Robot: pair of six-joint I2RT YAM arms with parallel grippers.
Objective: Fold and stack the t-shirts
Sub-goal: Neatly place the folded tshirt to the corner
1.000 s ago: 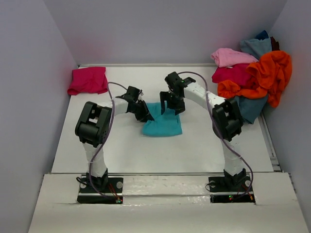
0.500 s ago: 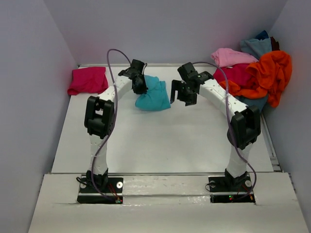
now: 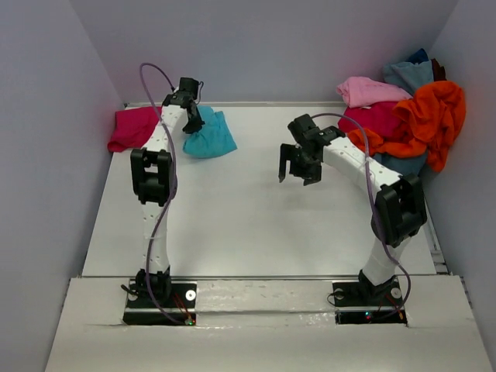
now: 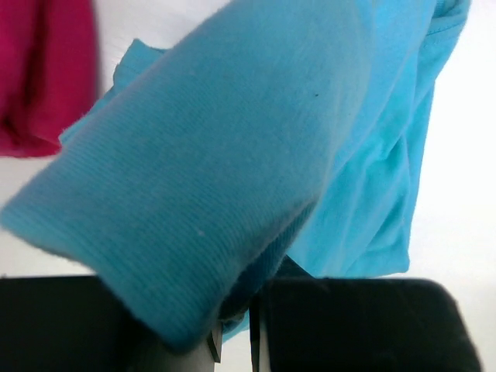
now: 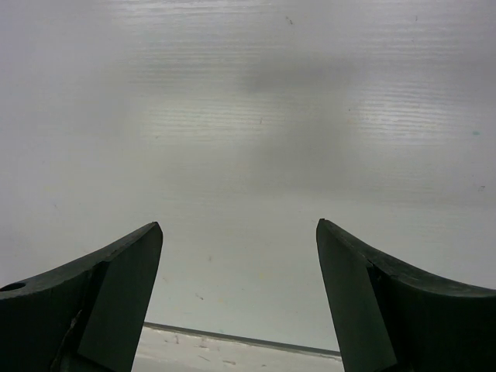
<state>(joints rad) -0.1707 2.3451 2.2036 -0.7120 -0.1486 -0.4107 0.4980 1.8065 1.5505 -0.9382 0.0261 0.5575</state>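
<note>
Our left fingers (image 4: 364, 325) clamp the turquoise cloth t-shirt (image 3: 211, 136) near, right of the magenta-pink cloth t-shirt (image 3: 132, 128); right fingers (image 5: 101, 294) apart.

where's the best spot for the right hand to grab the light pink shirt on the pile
Probably the bunched left end of the light pink shirt, coming down from the left. It lies on top with that end free and rounded, facing the open right hand. Its right end meets the orange shirt, which might drag along if gripped there.
</note>
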